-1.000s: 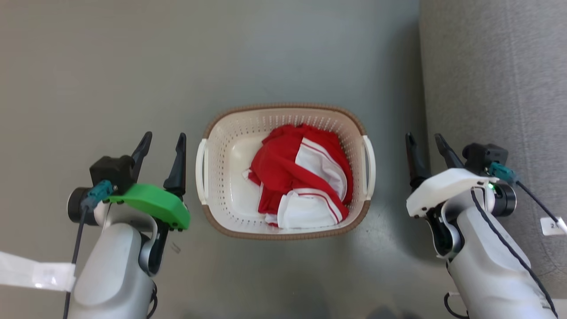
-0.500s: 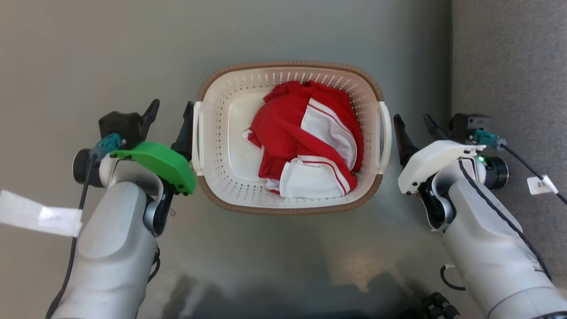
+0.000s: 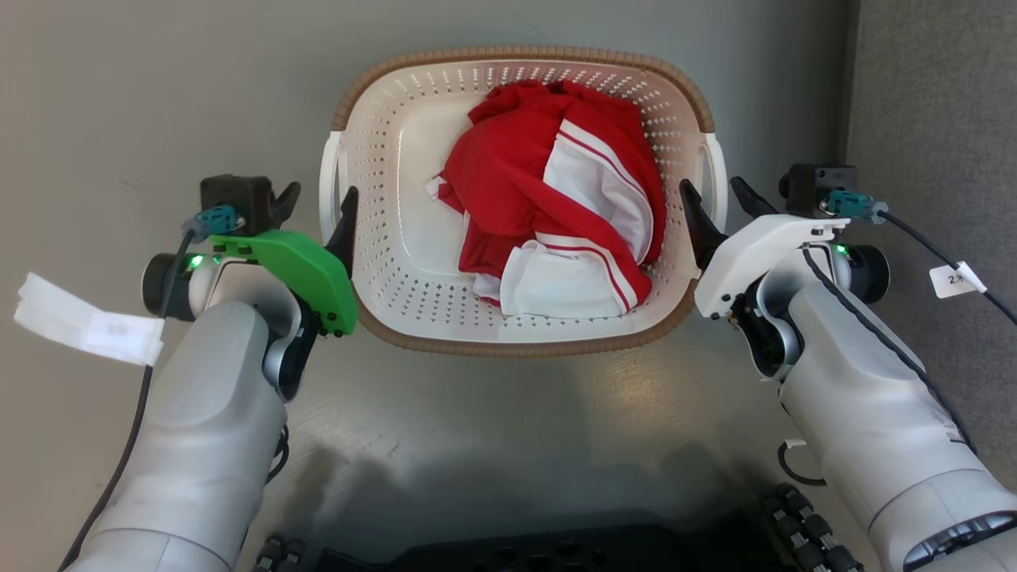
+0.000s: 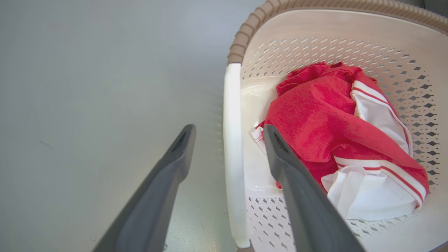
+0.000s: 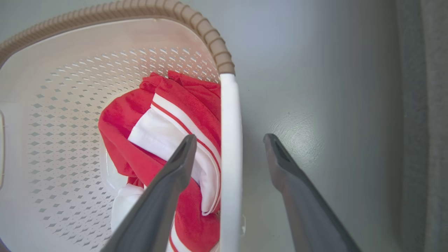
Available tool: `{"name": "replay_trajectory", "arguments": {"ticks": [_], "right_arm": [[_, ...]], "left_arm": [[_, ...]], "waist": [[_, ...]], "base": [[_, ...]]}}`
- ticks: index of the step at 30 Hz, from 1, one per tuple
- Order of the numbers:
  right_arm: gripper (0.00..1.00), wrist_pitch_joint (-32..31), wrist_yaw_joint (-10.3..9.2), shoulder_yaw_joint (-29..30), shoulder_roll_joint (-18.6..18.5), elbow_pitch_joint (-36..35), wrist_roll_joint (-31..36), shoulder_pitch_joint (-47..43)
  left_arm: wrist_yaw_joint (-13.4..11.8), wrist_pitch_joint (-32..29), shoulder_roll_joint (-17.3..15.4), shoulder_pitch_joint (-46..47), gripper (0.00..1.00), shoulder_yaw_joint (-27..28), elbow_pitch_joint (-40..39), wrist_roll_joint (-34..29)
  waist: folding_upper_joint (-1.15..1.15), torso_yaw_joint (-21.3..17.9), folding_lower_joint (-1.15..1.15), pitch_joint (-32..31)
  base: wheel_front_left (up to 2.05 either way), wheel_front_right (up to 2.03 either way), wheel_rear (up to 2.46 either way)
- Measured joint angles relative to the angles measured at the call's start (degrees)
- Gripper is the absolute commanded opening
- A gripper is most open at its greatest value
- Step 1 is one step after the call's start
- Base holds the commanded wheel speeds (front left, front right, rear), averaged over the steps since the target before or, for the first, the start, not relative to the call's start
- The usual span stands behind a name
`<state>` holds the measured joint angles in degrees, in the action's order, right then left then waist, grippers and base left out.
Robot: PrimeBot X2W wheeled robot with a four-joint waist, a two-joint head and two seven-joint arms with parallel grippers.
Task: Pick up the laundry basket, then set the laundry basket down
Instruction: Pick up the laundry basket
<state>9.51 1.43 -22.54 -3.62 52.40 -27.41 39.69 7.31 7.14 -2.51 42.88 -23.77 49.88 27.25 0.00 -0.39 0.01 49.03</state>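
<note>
The laundry basket, cream-white and perforated with a brown woven-look rim, stands on the grey floor and holds a red and white garment. My left gripper is open and straddles the basket's left white handle: one finger is inside the basket wall and the other outside it. My right gripper is open too. It straddles the right white handle, its inner finger over the garment. Neither pair of fingers presses on its handle.
A grey upholstered surface runs along the right, close to my right arm. My dark base fills the bottom edge. A white paper tag hangs from the left arm's cable. Open grey floor lies to the left.
The camera has dropped closer, so the basket looks larger and higher in the picture. Both open grippers have closed in from beside the basket and now straddle its handles.
</note>
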Motion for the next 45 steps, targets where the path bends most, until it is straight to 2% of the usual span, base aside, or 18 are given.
{"name": "replay_trajectory", "arguments": {"ticks": [11,12,14,15,16,17,18,34,45], "right_arm": [[1.0,0.0,0.0,-3.47,0.01,2.4,-2.58,3.32],[0.89,0.03,0.0,-3.76,0.01,2.58,-2.91,3.45],[0.49,0.03,0.0,-4.23,0.01,3.08,-3.55,3.59],[0.47,0.04,0.0,-4.46,0.01,3.31,-3.78,3.65],[0.35,0.05,0.01,-4.75,0.01,3.49,-3.99,3.72],[0.16,0.19,0.0,-5.13,0.0,3.65,-4.07,3.9],[0.0,0.57,-0.01,-5.52,0.01,3.8,-4.2,4.13],[0.0,2.1,0.09,-8.93,-0.02,6.93,-7.73,5.05],[0.0,1.37,1.96,-11.57,-0.01,9.47,-10.37,5.01]], "left_arm": [[0.08,-1.04,0.16,4.91,1.0,-3.85,2.57,3.05],[0.08,-1.04,0.19,5.04,1.0,-4.11,2.99,3.31],[0.08,-1.04,0.18,5.2,1.0,-4.38,3.48,3.66],[0.08,-1.04,0.18,5.3,0.81,-4.49,3.55,3.97],[0.08,-1.04,0.18,5.38,0.49,-4.65,3.67,4.31],[0.08,-1.04,0.19,5.45,0.27,-4.88,3.86,4.57],[0.08,-1.04,0.2,5.56,0.0,-5.13,4.08,5.0],[0.07,0.05,0.2,6.23,0.0,-9.58,7.05,10.18],[0.07,-0.04,0.12,5.12,0.0,-12.32,8.93,13.6]], "waist": [[0.0,-0.06,0.0,3.73],[0.0,-0.02,0.0,3.86],[0.0,0.04,0.0,4.0],[0.0,0.06,-0.01,4.04],[0.0,0.07,0.0,4.08],[0.0,0.08,-0.01,4.11],[0.0,0.08,-0.01,4.14],[0.0,-0.06,-0.01,1.43],[0.0,-0.3,-0.01,-5.07]], "base": [[0.0,0.0,0.0],[0.0,0.0,0.0],[0.0,0.0,0.0],[0.0,0.0,0.0],[0.0,0.0,0.0],[0.0,0.0,0.0],[0.0,0.0,0.0],[0.0,0.0,0.0],[0.0,0.0,0.0]]}}
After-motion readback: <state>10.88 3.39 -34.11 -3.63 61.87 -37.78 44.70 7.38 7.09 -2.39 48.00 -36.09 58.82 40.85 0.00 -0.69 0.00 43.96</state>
